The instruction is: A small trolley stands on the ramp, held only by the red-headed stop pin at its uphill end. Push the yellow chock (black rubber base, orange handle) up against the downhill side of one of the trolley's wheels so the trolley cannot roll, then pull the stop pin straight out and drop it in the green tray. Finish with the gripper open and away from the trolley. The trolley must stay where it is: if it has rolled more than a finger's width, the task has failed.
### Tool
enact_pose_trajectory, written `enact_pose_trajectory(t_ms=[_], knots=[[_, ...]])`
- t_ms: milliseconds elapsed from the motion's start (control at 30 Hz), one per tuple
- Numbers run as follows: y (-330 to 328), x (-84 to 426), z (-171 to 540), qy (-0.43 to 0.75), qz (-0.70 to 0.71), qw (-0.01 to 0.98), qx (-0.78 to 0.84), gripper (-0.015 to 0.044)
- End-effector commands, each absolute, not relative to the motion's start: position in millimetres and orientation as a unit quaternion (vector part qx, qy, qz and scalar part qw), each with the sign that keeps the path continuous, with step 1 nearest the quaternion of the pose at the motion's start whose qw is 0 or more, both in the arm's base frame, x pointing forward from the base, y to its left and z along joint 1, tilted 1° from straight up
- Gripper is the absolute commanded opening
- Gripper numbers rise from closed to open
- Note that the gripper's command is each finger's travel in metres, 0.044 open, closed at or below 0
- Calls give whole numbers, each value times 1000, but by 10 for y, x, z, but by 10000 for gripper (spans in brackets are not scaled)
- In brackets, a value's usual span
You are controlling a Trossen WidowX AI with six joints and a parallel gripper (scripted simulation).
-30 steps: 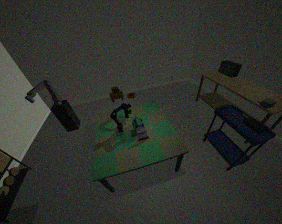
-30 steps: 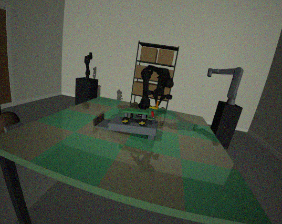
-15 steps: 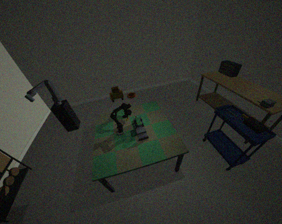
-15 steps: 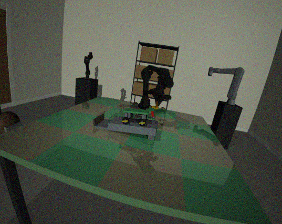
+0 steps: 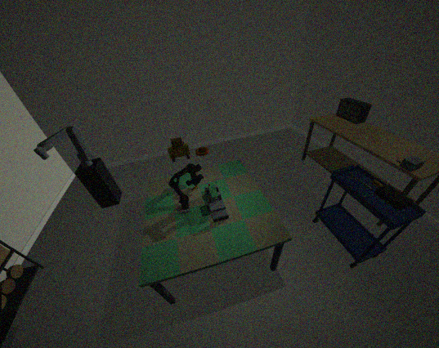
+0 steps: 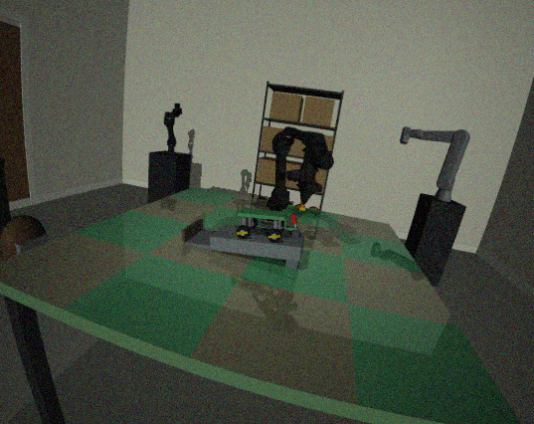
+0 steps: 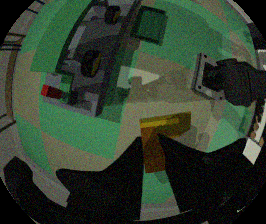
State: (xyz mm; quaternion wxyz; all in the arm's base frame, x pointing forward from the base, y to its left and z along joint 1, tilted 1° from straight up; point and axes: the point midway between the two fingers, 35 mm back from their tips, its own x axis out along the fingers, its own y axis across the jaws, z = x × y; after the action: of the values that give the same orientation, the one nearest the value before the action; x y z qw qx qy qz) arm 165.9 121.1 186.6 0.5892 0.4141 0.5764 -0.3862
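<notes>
My gripper (image 6: 303,202) (image 7: 149,139) is shut on the orange handle (image 7: 154,156) of the yellow chock (image 6: 302,207) (image 7: 179,125). It holds the chock in the air on the robot's side of the ramp, near the uphill end and apart from the trolley. The black base cannot be made out. The trolley, with its green deck (image 6: 263,214), stands on the grey ramp (image 6: 253,246) (image 5: 220,215); two dark wheels with yellow hubs face the exterior view. The red-headed stop pin (image 6: 294,220) (image 7: 48,91) stands at its uphill end. The green tray (image 7: 151,25) (image 5: 205,210) is empty.
The arm's base (image 7: 204,80) stands on the robot's side of the ramp. The tray lies close beside the ramp's long side. A raised end wall (image 6: 192,229) closes the ramp's downhill end. The table top is green and tan checkered.
</notes>
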Motion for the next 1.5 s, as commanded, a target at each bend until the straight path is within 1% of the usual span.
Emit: enact_pose_trajectory(t_ms=[0, 300, 567, 1467], knots=[[1217, 1654, 1866, 549, -425, 557, 456, 0], [1216, 1654, 1866, 490, -492, 494, 524, 0], [1176, 1666, 1863, 490, -492, 494, 524, 0], [365, 1902, 1803, 487, -493, 497, 522, 0]])
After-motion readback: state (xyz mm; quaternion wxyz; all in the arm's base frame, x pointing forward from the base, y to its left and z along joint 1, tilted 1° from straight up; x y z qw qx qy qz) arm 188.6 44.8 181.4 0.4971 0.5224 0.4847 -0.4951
